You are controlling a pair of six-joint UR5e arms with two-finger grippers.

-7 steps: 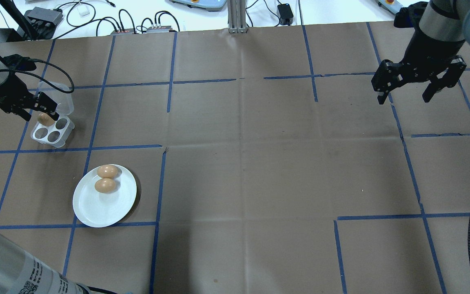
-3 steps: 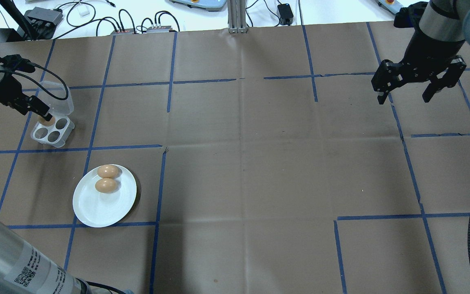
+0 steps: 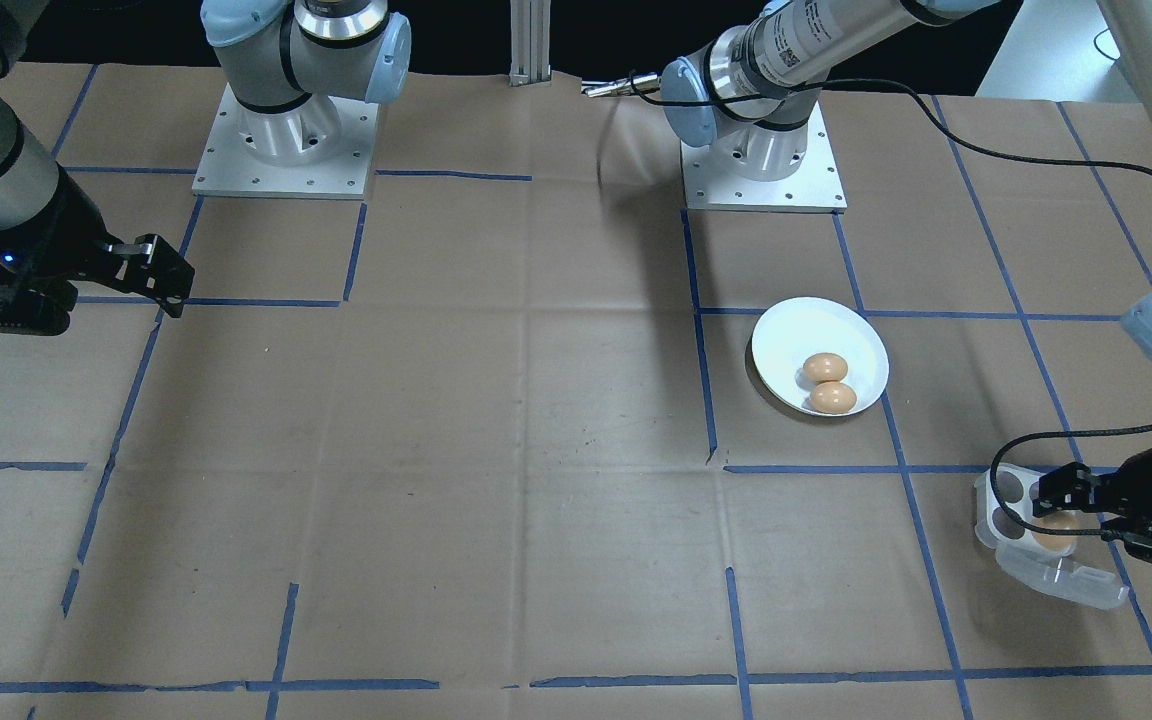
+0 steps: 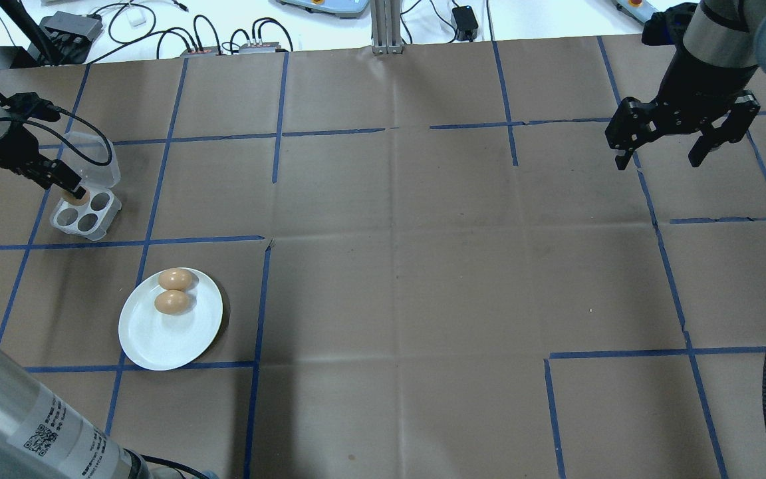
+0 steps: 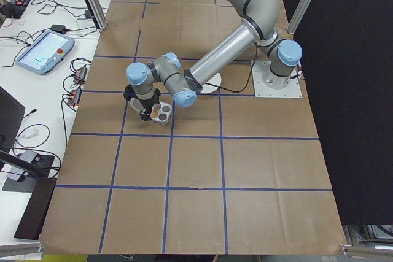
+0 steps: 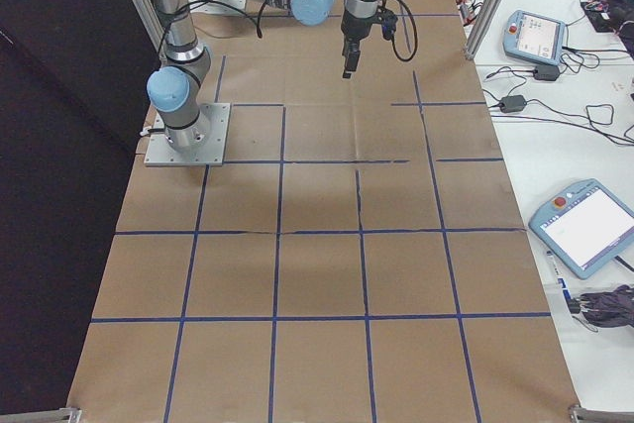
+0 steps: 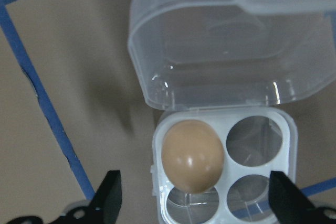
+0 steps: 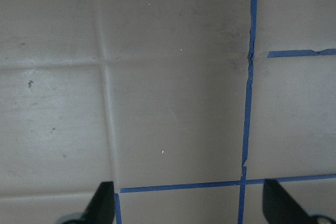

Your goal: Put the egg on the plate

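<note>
Sitting in one cup of the clear egg carton (image 7: 224,166), the last egg (image 7: 192,155) has the three other cups empty around it and the hinged lid (image 7: 231,35) thrown back behind. The left gripper (image 7: 194,195) hangs directly over the carton, jaws spread wide to either side of the egg and not touching it. Near the carton, the white plate (image 4: 157,342) already carries two eggs (image 4: 173,291) lying side by side, touching. So the task looks mostly done: this egg has yet to be gripped, lifted and set on the plate. Well away from the carton, the right gripper (image 4: 669,143) hovers over bare table (image 4: 423,266), jaws wide and empty.
</note>
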